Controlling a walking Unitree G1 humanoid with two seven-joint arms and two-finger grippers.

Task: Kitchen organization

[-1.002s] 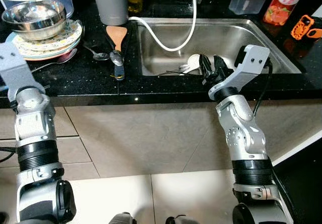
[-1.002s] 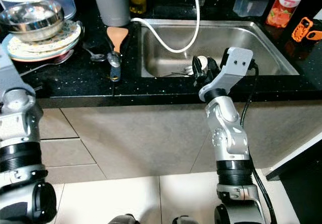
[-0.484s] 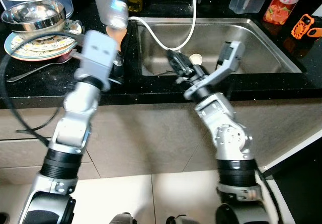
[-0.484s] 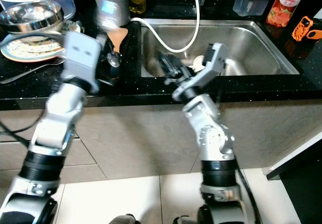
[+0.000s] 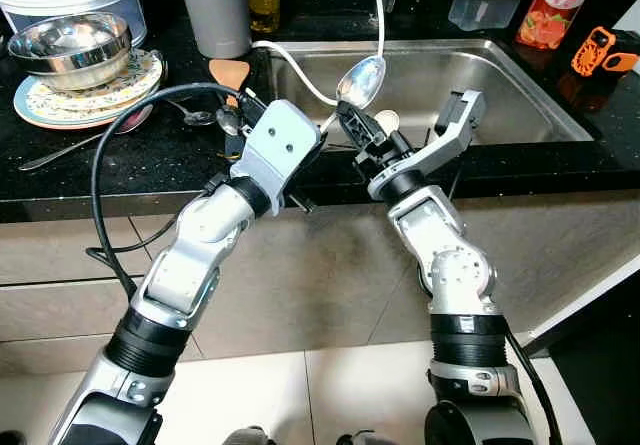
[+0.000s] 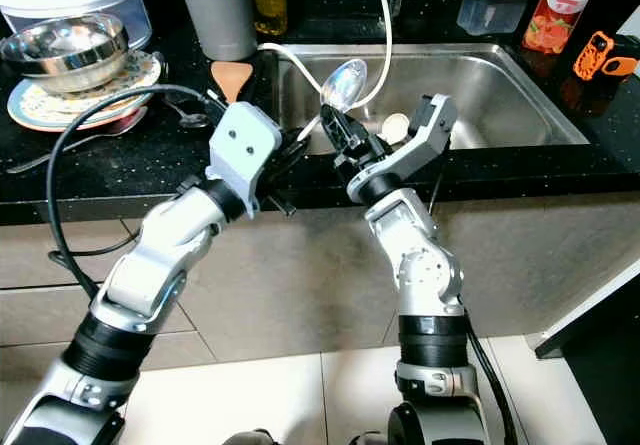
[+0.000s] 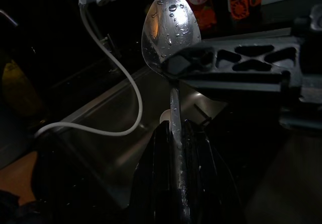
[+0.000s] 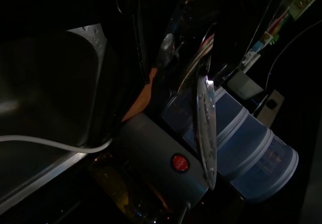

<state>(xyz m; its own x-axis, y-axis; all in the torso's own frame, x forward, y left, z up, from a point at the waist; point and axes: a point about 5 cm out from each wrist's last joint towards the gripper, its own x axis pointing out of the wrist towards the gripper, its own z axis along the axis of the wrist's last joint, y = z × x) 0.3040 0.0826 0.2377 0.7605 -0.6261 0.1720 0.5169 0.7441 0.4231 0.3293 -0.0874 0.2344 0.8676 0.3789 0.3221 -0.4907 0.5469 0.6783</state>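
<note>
The spoon (image 5: 362, 78) is of shiny metal, wet with small drops, its oval bowl pointing up and its handle going down. It is held in the air above the front edge of the sink (image 5: 520, 85). The left gripper (image 7: 173, 148) pinches the handle between its black fingers. The right gripper (image 5: 358, 130) is touching the spoon just below the bowl; whether its fingers press on it, I cannot tell. A white hose (image 5: 300, 65) lies into the sink behind.
</note>
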